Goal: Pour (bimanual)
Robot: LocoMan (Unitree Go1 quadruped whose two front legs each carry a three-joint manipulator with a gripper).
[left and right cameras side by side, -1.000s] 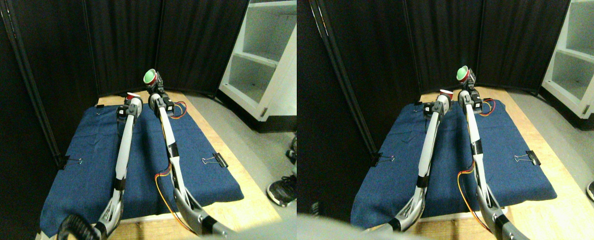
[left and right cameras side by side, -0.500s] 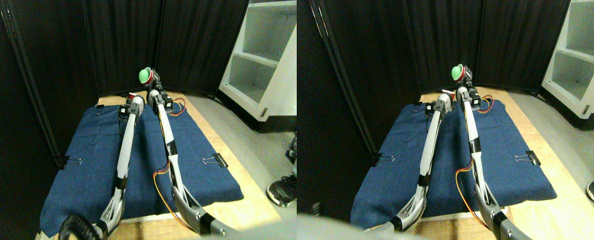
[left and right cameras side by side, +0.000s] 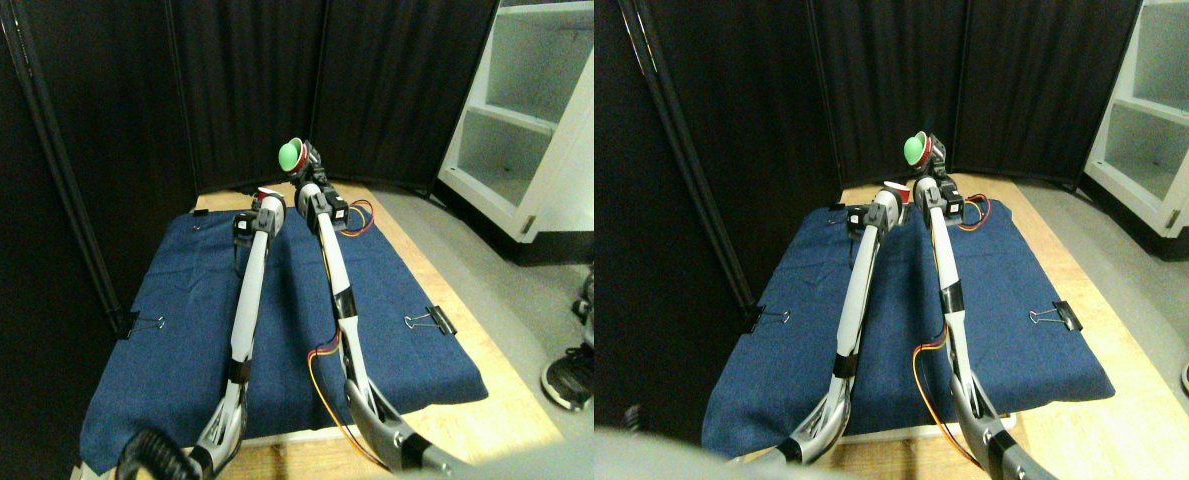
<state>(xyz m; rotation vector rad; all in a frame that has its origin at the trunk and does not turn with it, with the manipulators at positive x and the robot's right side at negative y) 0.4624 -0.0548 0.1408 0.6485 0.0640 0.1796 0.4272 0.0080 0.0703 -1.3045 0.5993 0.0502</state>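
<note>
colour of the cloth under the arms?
Dark blue: the clipped-down cloth on the wooden table, clearest in the stereo pair view.

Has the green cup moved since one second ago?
No. The green cup had already moved left, away from the white shelf, and tipped further.

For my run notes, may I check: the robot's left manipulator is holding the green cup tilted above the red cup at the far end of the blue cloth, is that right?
Not quite: it is the right manipulator whose gripper holds the green cup up and tilted. The left manipulator's gripper is at the red cup, lower, at the far end of the blue cloth. The stereo pair view shows this.
</note>
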